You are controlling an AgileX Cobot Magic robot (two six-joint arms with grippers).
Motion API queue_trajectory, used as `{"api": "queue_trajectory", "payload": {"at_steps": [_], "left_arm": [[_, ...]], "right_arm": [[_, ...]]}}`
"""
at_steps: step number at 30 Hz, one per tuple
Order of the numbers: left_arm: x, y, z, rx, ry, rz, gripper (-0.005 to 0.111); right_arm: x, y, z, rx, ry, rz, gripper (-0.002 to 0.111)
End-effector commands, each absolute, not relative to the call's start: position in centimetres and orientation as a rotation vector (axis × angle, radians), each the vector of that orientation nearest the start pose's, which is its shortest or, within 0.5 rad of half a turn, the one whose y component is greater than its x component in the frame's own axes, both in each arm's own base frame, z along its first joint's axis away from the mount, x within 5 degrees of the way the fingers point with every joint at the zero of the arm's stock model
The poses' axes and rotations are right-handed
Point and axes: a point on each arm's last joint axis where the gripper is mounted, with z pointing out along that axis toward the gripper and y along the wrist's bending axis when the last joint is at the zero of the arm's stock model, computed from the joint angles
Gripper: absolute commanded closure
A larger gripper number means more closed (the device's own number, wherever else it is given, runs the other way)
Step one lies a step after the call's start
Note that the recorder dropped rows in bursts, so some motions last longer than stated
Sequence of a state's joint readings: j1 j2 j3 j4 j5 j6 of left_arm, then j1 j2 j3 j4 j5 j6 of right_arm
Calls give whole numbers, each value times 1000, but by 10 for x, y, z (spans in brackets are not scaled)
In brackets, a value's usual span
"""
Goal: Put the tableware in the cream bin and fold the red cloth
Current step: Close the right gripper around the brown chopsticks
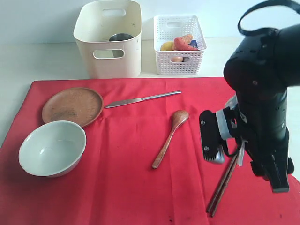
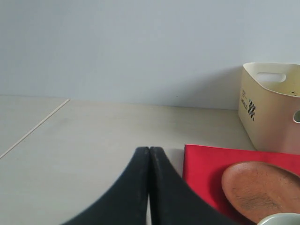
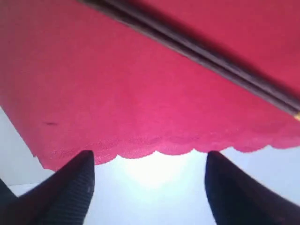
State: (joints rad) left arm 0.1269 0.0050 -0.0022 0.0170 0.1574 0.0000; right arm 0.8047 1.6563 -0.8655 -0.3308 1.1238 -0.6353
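The red cloth (image 1: 136, 178) lies flat on the table. On it are a brown plate (image 1: 72, 106), a pale bowl (image 1: 52, 147), a steel knife (image 1: 143, 99), a wooden spoon (image 1: 171, 135) and dark chopsticks (image 1: 223, 185). A steel cup (image 1: 121, 37) stands inside the cream bin (image 1: 108, 58) behind the cloth. My right gripper (image 3: 147, 157) is open and empty above the cloth's scalloped edge (image 3: 154, 147), just beside the chopsticks (image 3: 201, 51). My left gripper (image 2: 149, 150) is shut on nothing, off the cloth's corner (image 2: 206, 164) near the plate (image 2: 262, 187).
A white lattice basket (image 1: 179, 58) with food items stands to the right of the cream bin. The right arm (image 1: 260, 103) hides the cloth's right side. Bare white table shows beyond the cloth's edges.
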Motion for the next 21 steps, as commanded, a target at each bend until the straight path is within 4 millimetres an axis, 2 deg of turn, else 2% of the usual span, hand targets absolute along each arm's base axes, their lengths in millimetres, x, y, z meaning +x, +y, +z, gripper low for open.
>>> {"api": "queue_trajectory", "payload": {"at_steps": [1,5,14,21], "left_arm": [[56,7,199,-104,1636,103,106],[56,7,199,-104,1636,103,106],[56,7,199,-104,1636,103,106],[56,7,199,-104,1636,103,106]], "right_arm": [[192,162,159,-2496,2118,-516,41],[196,169,152,-2549,1983,-461,41],[198,174,121,-2847,1737,-396,41],[203,183,106,-2814,1674,-359,45]]}}
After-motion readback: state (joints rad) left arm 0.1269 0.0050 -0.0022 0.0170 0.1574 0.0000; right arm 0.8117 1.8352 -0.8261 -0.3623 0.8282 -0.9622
